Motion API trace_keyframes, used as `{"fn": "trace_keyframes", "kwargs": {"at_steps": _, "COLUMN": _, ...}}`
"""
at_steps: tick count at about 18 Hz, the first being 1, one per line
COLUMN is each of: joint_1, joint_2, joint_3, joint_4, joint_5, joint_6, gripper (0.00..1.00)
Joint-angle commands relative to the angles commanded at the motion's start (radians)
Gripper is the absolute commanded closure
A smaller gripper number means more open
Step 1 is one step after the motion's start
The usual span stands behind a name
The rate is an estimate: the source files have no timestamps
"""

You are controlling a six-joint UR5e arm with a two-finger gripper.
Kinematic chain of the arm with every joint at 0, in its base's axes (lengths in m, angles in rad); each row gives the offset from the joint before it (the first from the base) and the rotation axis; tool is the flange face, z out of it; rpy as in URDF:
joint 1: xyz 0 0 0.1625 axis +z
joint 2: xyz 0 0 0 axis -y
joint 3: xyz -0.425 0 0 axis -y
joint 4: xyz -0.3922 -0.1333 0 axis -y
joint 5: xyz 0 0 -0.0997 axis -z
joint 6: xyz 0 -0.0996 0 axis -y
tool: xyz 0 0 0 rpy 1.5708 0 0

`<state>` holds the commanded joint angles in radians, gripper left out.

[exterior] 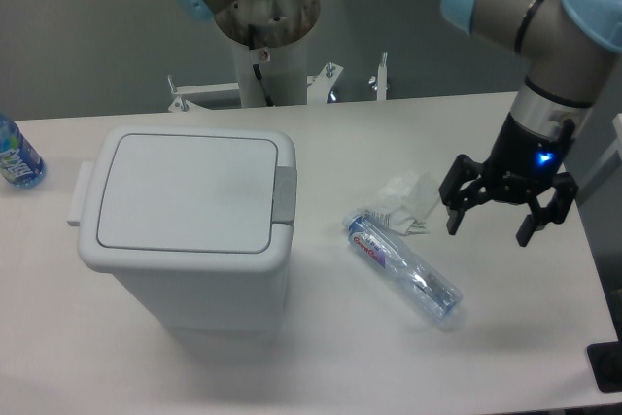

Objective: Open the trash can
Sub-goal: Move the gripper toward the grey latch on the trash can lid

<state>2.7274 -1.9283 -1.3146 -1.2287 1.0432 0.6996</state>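
Camera view: the arm reaches down from the upper right, its gripper (489, 222) pointing downward above the tabletop (321, 357) at right, fingers (454, 218) spread wide and holding nothing. At left centre stands the trash can (185, 230), lid shut, well apart from the gripper.

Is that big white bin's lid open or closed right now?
Closed. The trash can has its flat lid lying flush in the rim, grey latch at its edge. The gripper hangs apart from it.

Trash can (185, 230) left — bottle (403, 264) right
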Motion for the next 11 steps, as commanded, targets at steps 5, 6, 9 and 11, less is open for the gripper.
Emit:
{"fn": "trace_keyframes", "kwargs": {"at_steps": 5, "joint_1": -0.043, "joint_2": 0.046, "joint_3": -0.011, "joint_4": -0.006, "joint_5": -0.037, "joint_6": -0.098, "gripper": 0.0}}
{"fn": "trace_keyframes", "kwargs": {"at_steps": 6, "joint_1": -0.052, "joint_2": 0.054, "joint_3": -0.018, "joint_4": -0.006, "joint_5": -0.045, "joint_6": -0.115, "gripper": 0.0}}
{"fn": "trace_keyframes", "kwargs": {"at_steps": 9, "joint_1": -0.084, "joint_2": 0.107, "joint_3": -0.076, "joint_4": -0.005, "joint_5": -0.049, "joint_6": -0.135, "gripper": 0.0}}
{"fn": "trace_keyframes", "kwargs": {"at_steps": 11, "joint_1": -0.101, "joint_2": 0.156, "joint_3": -0.129, "joint_4": -0.006, "joint_5": -0.049, "joint_6": -0.134, "gripper": 0.0}}
